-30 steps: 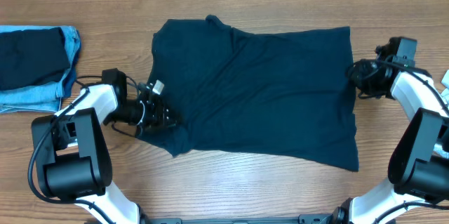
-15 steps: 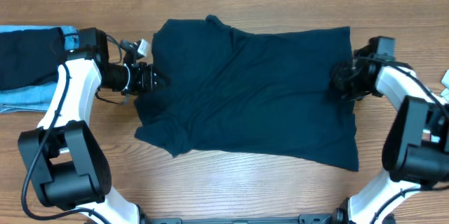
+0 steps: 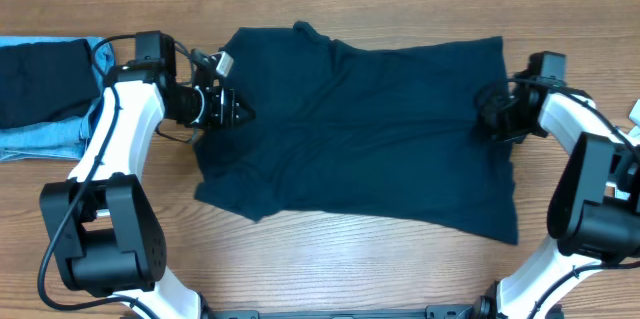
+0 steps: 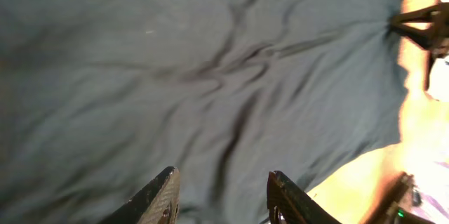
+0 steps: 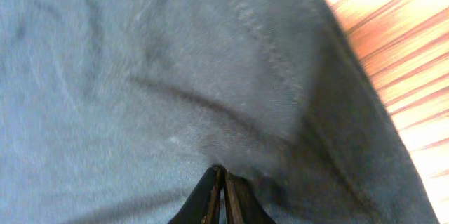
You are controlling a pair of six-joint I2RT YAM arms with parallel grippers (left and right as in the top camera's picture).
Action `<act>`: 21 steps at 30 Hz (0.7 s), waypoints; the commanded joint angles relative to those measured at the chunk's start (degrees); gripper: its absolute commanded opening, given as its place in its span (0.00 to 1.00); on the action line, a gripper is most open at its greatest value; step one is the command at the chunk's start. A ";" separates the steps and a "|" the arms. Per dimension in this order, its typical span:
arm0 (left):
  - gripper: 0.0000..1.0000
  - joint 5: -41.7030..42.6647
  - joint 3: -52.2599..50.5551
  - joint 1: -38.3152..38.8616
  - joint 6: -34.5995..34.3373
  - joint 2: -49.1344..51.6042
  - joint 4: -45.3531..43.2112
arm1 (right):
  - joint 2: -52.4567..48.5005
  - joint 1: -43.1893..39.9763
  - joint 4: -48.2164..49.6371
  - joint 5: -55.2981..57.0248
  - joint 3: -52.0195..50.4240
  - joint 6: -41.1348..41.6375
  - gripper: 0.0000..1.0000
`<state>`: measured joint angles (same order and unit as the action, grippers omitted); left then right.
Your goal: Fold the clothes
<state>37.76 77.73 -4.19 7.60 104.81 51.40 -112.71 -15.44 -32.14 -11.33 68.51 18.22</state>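
lying flat on the table (image 3: 330, 259), the navy shirt (image 3: 360, 129) is pinched at its right edge by the right gripper (image 3: 487, 111), likely to drag it to the right; the left gripper (image 3: 243, 114) hovers spread over its opposite side.

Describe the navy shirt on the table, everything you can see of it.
The navy shirt is plain, dark, fine knit cloth. It is spread mostly flat on the wooden table, with shallow wrinkles across the body. Its right edge runs fairly straight, and a sleeve-like flap juts out at the near left corner. The right gripper is shut, pinching cloth by the right edge, which puckers there. The left gripper hangs open over the left side.
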 commanded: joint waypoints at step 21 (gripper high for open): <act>0.50 -30.95 0.90 14.16 -14.75 4.02 -28.92 | 7.74 -4.76 1.73 -20.59 2.03 -6.67 0.53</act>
<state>14.63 77.78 8.40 -4.62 105.21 25.30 -112.46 -20.56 -30.57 -26.50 69.78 11.97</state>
